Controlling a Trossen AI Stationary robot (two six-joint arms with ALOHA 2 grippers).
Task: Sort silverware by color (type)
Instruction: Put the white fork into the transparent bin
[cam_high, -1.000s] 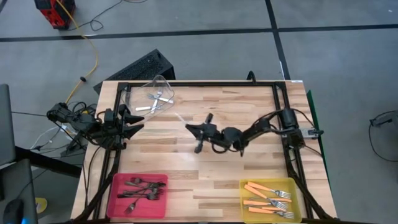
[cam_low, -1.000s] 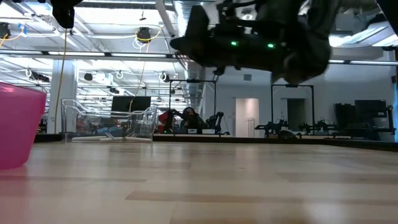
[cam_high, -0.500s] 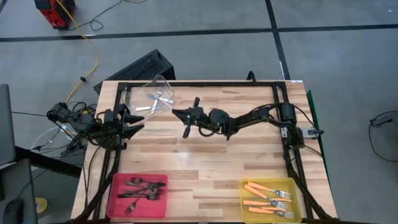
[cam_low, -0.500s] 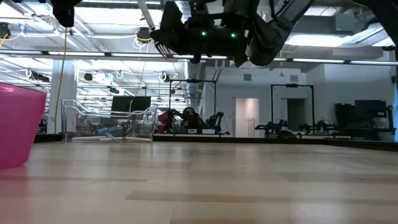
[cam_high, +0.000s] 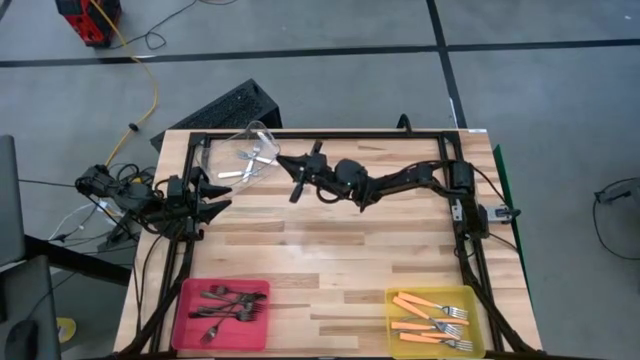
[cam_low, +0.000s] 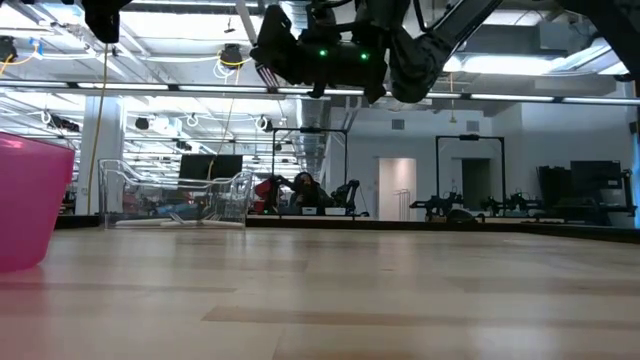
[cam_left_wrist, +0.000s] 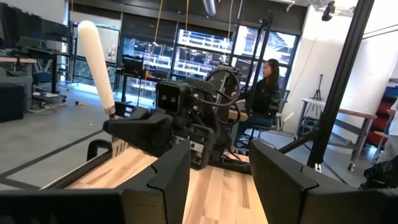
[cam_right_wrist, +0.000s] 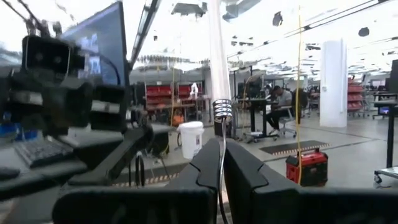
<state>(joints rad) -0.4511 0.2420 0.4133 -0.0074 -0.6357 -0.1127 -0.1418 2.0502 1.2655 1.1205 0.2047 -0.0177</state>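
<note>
Gripping a silver fork (cam_right_wrist: 222, 124), right gripper (cam_high: 284, 162) beside clear bin (cam_high: 240, 150)

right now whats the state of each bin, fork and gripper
right gripper: fingers shut on a silver fork, raised beside the clear bin
left gripper: fingers open, empty, waiting at the table's left edge
clear bin: upright, silver forks inside
pink bin: upright, dark forks inside
yellow bin: upright, orange-handled forks inside
</note>
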